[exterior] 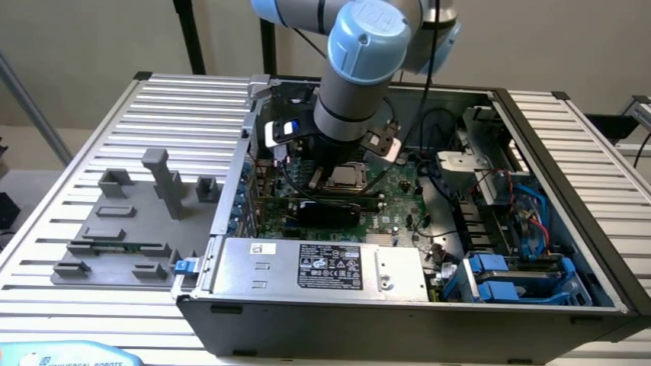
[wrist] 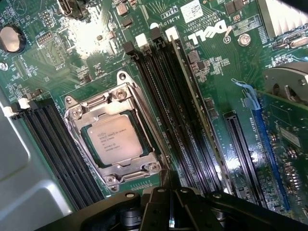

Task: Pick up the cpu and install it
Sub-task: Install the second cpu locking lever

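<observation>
Open computer case (exterior: 407,305) lies on its side on the slatted metal bench (exterior: 112,137), green circuit board (exterior: 392,217) facing up. The arm (exterior: 356,69) reaches down into the case over the middle of the board.

The chip (wrist: 115,139) sits flat inside the square metal frame (wrist: 74,113) on the board, pale silver top up, printed text faintly legible. The frame surrounds it on all four sides. In the exterior view the chip (exterior: 348,176) shows just below the arm's wrist, at the exterior view's right of it.

The hand (wrist: 171,211) hangs above the board, its dark body beside the frame's near corner and apart from the chip. Fingers pressed together, holding nothing. Whether the tips touch the board is hard to judge from here.

Long black slots (wrist: 163,91) run just beside the frame on one side, a second set (wrist: 53,154) on the other. A blue-edged slot (wrist: 269,159) lies further off.

Grey plastic blocks (exterior: 133,221) stand on the bench at the exterior view's left of the case, well apart from the arm. A silver power box (exterior: 315,267) with a black label fills the near end of the case.
</observation>
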You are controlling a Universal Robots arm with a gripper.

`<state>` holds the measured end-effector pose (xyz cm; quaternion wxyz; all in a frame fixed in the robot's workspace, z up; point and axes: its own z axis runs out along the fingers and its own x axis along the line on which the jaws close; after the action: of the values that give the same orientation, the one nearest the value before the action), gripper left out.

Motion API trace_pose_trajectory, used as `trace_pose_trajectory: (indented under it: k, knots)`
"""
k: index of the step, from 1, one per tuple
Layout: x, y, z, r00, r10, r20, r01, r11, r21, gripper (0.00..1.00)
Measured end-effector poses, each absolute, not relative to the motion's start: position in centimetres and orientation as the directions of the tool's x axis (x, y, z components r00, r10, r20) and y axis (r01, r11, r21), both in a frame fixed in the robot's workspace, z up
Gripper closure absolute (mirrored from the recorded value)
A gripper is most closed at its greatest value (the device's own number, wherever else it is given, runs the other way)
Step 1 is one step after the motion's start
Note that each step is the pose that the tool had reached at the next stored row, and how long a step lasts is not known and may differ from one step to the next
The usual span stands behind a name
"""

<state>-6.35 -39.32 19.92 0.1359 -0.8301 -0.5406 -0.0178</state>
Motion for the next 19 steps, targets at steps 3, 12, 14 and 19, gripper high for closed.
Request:
trace_pose_trajectory:
  k: [3, 12, 14, 19]
  knots:
    - [-6.4, -39.2, 19.8, 0.415, 0.893, 0.176, 0.902, -0.379, -0.206, 0.89]
    - [-6.4, -38.9, 19.6, 0.415, 0.896, 0.157, 0.901, -0.382, -0.203, 0.89]
    - [-6.4, -38.9, 19.8, 0.416, 0.896, 0.153, 0.900, -0.383, -0.206, 0.89]
    - [-6.4, -38.9, 21.5, 0.417, 0.896, 0.150, 0.899, -0.383, -0.210, 0.89]
